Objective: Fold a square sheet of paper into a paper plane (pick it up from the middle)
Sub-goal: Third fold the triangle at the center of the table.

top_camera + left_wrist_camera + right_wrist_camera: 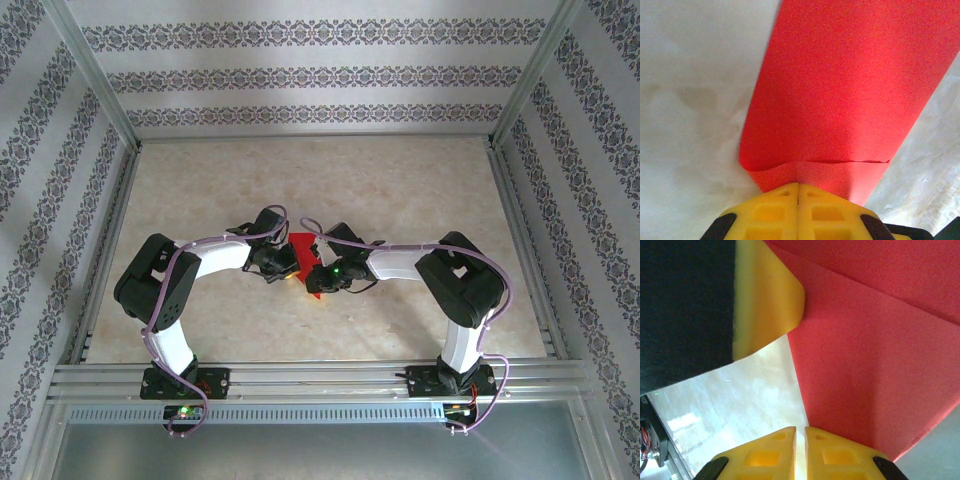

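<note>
1. Right at the bottom edge of the top view, the two arm bases sit side by side on a metal rail [320, 378]. Each arm bends inward toward the middle of the frame.
2. At the bottom centre of the left wrist view, the left gripper [798, 192] has its yellow fingers pressed flat together with no gap. They pinch the near end of the square sheet of paper [840, 90].
3. From that pinch the red sheet runs up and to the right across the frame. A folded flap lies across it just above the fingers, its edge a thin dark line.
4. At the bottom centre of the right wrist view, the right gripper [800, 437] has its fingers nearly together, with a thin pale slit between them. The sheet's lower corner [880, 365] comes down just beside the right-hand finger. I cannot tell whether this gripper pinches the paper.
5. At the upper left of that view, a yellow finger [767, 295] of the left gripper touches the sheet's edge.
6. In the top view the sheet [303, 246] shows at the centre, between the left gripper [288, 270] and the right gripper [314, 280], over the pale table [400, 180].
7. Farthest off, patterned walls [320, 75] close the top of the frame.
</note>
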Controlling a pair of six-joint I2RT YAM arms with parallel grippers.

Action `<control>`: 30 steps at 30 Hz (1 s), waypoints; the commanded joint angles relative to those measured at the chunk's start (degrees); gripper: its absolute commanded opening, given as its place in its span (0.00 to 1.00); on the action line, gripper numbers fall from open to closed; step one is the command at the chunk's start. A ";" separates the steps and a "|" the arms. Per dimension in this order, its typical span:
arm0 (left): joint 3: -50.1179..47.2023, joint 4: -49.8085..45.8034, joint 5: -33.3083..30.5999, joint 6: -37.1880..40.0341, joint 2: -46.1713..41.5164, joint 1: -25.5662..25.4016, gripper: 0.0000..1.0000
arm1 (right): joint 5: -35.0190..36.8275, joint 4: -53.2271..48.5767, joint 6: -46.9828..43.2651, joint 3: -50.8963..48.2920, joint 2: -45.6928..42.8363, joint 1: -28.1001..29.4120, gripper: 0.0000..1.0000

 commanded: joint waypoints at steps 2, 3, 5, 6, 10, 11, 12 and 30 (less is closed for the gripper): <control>0.07 -3.61 -1.35 1.37 2.06 -0.82 0.05 | -1.32 -1.63 1.43 -0.67 -3.45 0.18 0.14; 0.16 -3.64 -1.35 1.37 2.14 -0.80 0.06 | -1.54 -1.62 1.56 -0.92 -3.38 0.22 0.14; 0.32 -3.72 -1.34 1.46 2.24 -0.82 0.06 | -1.72 -1.62 1.69 -1.50 -3.04 0.34 0.14; 0.29 -3.72 -1.33 1.46 2.33 -0.81 0.05 | -1.72 -1.72 1.78 -1.85 -2.81 0.47 0.14; 0.28 -3.81 -1.32 1.55 2.47 -0.80 0.05 | -1.50 -1.66 1.81 -3.20 -2.19 0.54 0.14; 0.28 -3.81 -1.28 1.55 2.50 -0.80 0.05 | -1.39 -1.61 1.78 -3.38 -1.97 0.54 0.14; 0.33 -3.88 -1.31 1.46 2.52 -0.80 0.05 | -1.44 -1.62 1.70 -3.49 -1.59 0.64 0.14; 1.08 -5.85 -2.84 1.50 3.51 -0.75 0.05 | -1.55 -4.70 1.53 -6.66 -3.70 1.24 0.14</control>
